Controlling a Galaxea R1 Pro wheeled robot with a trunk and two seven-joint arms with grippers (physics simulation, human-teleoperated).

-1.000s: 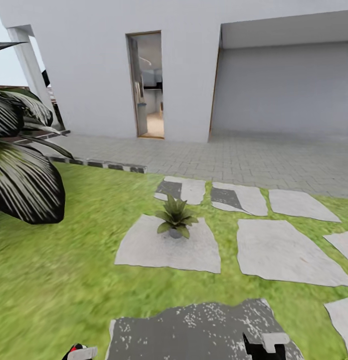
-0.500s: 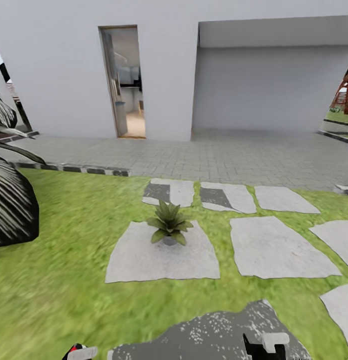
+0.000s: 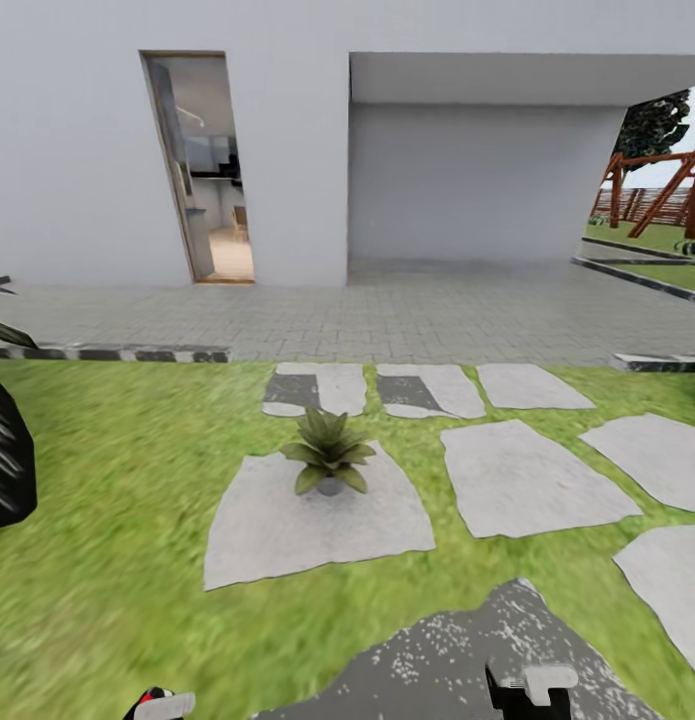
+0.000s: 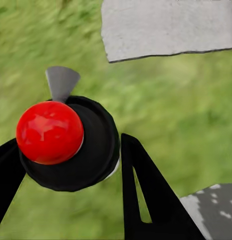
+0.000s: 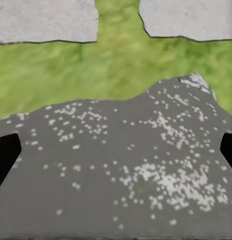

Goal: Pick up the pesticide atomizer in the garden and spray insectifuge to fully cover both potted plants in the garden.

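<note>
A potted plant (image 3: 327, 462) is sitting on a grey stepping stone (image 3: 317, 525) in the lawn (image 3: 117, 500), ahead of the robot and a little left of centre. More stones are lying to its right and beyond it, and a dark mottled paved patch (image 3: 437, 665) is spreading near the robot. Past the grass a paved strip is running along a white house with an open doorway (image 3: 202, 170). A wooden frame (image 3: 667, 190) is standing far right, and a striped plant (image 3: 2, 465) is jutting in at the left edge.

The left gripper (image 4: 65, 165) is grasping the atomizer (image 4: 65, 140), its black fingers (image 4: 151, 195) pressing on either side of the black body with the red cap, over grass. The right gripper (image 5: 116, 150) is hanging spread wide and empty above the mottled patch, a fingertip at each edge of its wrist view.
</note>
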